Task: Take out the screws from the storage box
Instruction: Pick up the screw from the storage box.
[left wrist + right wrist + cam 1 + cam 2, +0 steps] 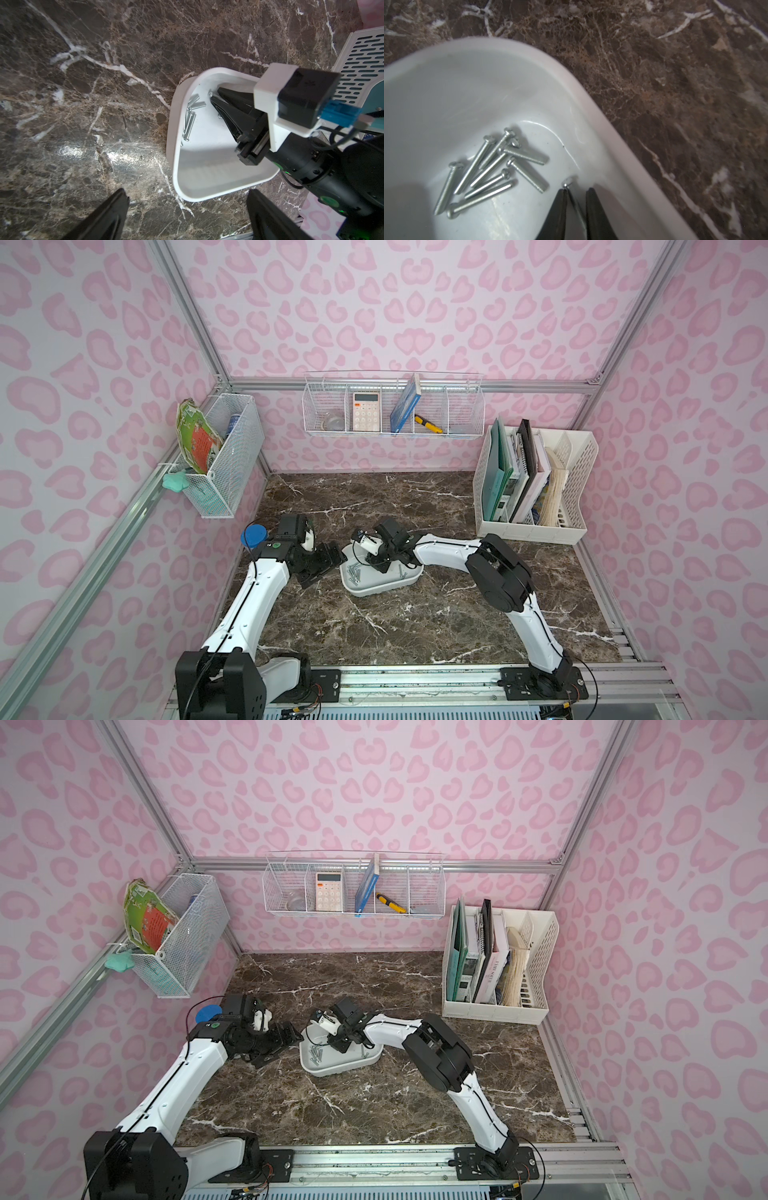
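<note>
Screw point(568, 181) | between jaws of right gripper point(576, 189) | inside storage box point(560, 79)

Dark marble tabletop point(415, 510); file organizer point(582, 472) back right; calculator point(366, 411) in wall basket point(311, 402); blue container point(253, 535) left edge.

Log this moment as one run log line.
right gripper: in box, jaws narrow around one screw, grip unclear | left gripper: open, beside box | other screws: lying in box

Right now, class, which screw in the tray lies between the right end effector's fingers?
The lone screw between the fingertips of the right end effector; most of the other screws lie heaped together, apart from it.
</note>
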Controlling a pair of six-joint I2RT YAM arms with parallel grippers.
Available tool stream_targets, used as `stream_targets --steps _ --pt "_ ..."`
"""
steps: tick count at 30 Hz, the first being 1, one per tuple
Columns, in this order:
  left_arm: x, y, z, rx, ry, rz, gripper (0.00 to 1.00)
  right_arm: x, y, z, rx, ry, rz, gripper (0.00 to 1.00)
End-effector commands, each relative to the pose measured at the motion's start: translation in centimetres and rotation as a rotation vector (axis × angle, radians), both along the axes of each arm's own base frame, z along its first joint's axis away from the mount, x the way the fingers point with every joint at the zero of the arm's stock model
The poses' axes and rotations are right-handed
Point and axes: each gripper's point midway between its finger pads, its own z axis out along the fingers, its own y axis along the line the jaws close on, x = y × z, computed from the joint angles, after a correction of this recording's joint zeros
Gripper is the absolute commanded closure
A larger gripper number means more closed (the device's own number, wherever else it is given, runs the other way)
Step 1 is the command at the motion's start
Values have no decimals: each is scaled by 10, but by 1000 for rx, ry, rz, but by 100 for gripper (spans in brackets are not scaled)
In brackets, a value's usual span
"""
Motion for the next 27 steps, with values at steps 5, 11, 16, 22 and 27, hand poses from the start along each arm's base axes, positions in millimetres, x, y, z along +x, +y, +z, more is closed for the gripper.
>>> stream_targets --steps 5,11,16,22,27 --pt "-3 2 -1 8 21 5 6 -6 -12 -13 -55 41 -31 99" --pt "-3 3 -2 16 21 8 6 -6 -5 16 24 32 -37 100" --pt "-3 5 0 30 19 12 6 -5 1 50 102 15 -50 100" --pt "-4 5 -2 34 25 13 6 -6 -3 82 170 9 -92 100" --pt "-5 1 -5 26 37 -2 6 -5 -24 101 203 14 -169 100"
